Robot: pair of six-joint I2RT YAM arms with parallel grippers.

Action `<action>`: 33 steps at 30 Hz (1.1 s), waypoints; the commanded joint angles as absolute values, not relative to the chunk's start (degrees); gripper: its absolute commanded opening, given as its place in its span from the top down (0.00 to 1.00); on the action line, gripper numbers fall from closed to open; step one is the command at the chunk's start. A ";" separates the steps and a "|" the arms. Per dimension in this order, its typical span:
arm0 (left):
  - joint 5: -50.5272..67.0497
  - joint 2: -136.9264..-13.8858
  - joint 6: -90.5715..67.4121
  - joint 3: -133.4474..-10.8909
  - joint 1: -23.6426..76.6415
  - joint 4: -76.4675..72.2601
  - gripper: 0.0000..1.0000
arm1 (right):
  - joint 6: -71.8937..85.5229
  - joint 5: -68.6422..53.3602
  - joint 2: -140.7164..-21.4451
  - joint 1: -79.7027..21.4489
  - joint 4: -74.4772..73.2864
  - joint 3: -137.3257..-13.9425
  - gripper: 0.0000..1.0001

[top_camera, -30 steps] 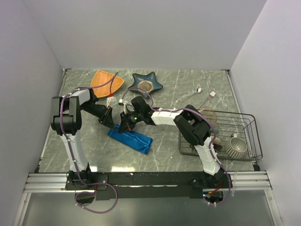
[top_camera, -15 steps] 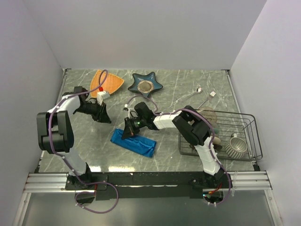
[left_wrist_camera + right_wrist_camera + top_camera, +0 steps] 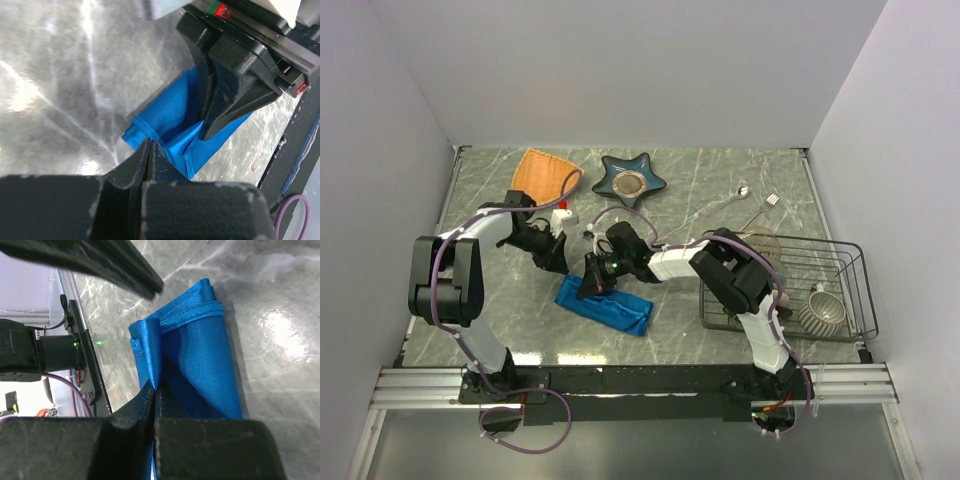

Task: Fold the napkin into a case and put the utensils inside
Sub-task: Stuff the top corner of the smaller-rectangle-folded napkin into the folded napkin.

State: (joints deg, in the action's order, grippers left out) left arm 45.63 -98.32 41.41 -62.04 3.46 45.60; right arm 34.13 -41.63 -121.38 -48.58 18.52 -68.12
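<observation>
Since the earlier frame, the left pincer (image 3: 148, 144) has been closed at the far-left end of the napkin (image 3: 610, 308). The right pincer (image 3: 152, 389) is kept at that same end. The napkin is seen folded into a narrow band on the surface (image 3: 500, 320), its long axis running from far-left to near-right. The right pincer is clamped on a raised fold of the cloth. The left pincer is seen pressed together with its tip at the cloth's corner edge; whether any cloth is caught there cannot be told. Both pincers are thus gathered at one end, and the band stretches away from them toward the near-right. The spoon (image 3: 741, 190) and fork (image 3: 769, 203) are left well apart at the far right, nearer the right arm, so fetching them is judged to fall to that side.
</observation>
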 commanded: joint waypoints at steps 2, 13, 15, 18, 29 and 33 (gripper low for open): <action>44.13 -100.46 45.00 -62.84 6.06 48.69 0.99 | 35.24 -40.17 -118.30 -49.04 20.30 -67.76 1.00; 36.31 -105.02 41.14 -63.37 9.22 46.93 0.99 | 41.12 -40.25 -115.58 -49.04 19.60 -65.48 1.00; 35.07 -105.99 40.52 -63.72 9.32 46.85 0.99 | 42.36 -40.34 -115.40 -49.04 19.34 -65.04 1.00; 32.79 -105.91 39.29 -62.93 9.58 45.18 0.99 | 44.38 -41.48 -115.49 -49.13 18.20 -64.51 1.00; 30.41 -105.91 36.91 -61.79 9.93 42.01 0.99 | 52.38 -45.61 -117.60 -48.87 17.75 -63.02 1.00; 30.32 -105.82 36.74 -61.61 9.93 41.49 0.99 | 54.22 -45.79 -117.95 -48.96 19.24 -61.61 1.00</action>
